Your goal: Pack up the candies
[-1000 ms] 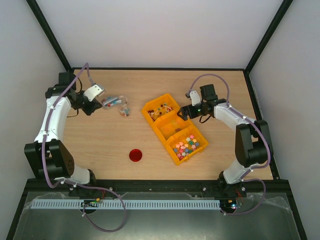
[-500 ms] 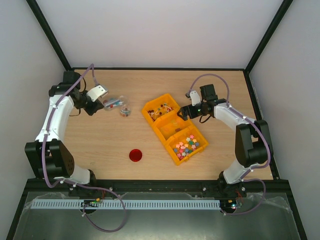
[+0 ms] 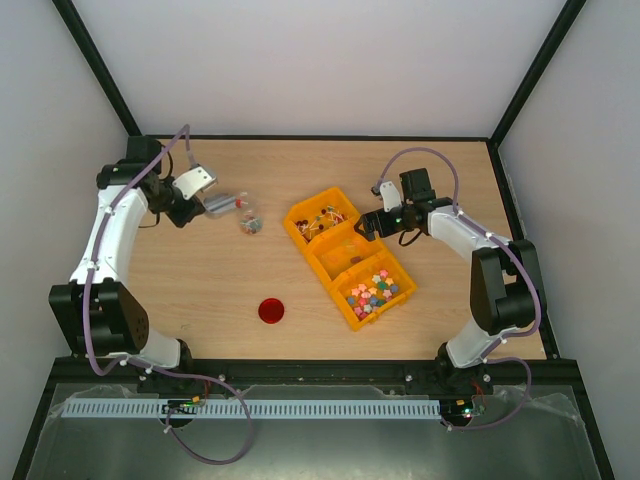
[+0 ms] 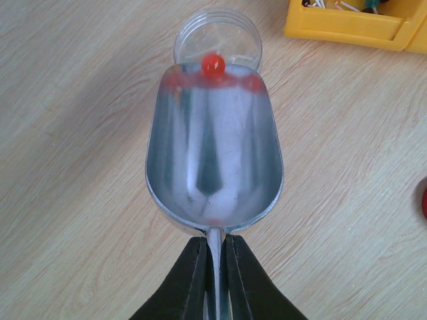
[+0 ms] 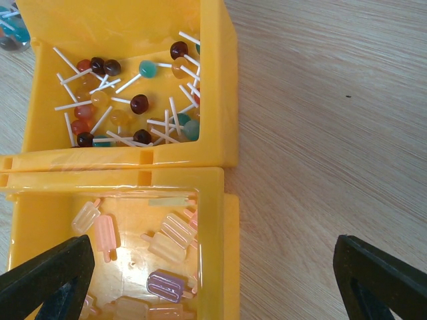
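One red candy (image 4: 213,65), round and so with no long axis to tell, at the far lip of the scoop (image 4: 213,160), straight ahead of the left gripper (image 4: 213,267) and over the mouth of the clear jar (image 4: 220,32). Cannot tell whether inside the scoop or just past its edge. A few more candies (image 3: 250,224) in that jar, just beyond the scoop's tip. Left gripper clenched hard on the scoop's thin handle, fingers (image 4: 187,280) pressed against it from both sides. Scoop's long axis in line with those fingers, hollow side up, open end pointing away from the wrist toward the jar.

Biggest heap of candies (image 3: 371,293) in the end compartment of the yellow bin (image 3: 302,238), behind the right gripper (image 5: 213,273) on its wrist side. Right gripper spread wide and released, gripping nothing: one finger (image 5: 47,273) above the middle compartment of ice-lolly sweets (image 5: 167,247), the other above bare table (image 5: 320,133). Lollipops (image 5: 133,100) in the compartment ahead of the fingertips.
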Controlling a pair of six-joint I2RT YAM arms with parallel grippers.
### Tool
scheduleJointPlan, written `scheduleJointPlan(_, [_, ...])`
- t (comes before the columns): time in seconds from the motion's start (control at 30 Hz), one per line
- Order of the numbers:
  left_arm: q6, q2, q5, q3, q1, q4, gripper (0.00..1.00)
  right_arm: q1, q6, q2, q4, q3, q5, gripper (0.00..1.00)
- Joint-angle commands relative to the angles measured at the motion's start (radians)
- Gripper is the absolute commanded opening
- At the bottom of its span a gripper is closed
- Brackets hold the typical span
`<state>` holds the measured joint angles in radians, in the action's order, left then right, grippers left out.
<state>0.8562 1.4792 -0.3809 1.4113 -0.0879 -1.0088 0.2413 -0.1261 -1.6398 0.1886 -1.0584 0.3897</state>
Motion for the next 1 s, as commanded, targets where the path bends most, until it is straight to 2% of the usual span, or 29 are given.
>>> scheduleJointPlan(0.0, [0.004, 0.010, 0.005, 0.043, 0.005, -0.037, 0.02, -0.005, -0.001, 0.007, 0.030, -0.012, 0.006, 0.99])
scheduleJointPlan(0.33, [0.011, 0.001, -0.016, 0.052, 0.005, -0.047, 0.02, -0.005, -0.021, 0.006, 0.064, -0.017, 0.022, 0.97])
scheduleJointPlan(0.6, [0.149, -0.157, -0.154, -0.073, 0.005, 0.059, 0.02, -0.005, -0.036, 0.022, 0.093, -0.006, 0.031, 0.94])
scheduleJointPlan(0.73, [0.147, -0.219, -0.169, -0.140, 0.016, 0.126, 0.02, -0.006, -0.035, 0.029, 0.100, 0.000, 0.038, 0.92])
scheduleJointPlan(0.97, [0.125, -0.224, -0.197, -0.137, 0.060, 0.132, 0.02, -0.022, -0.075, 0.049, 0.183, -0.010, 0.053, 0.88])
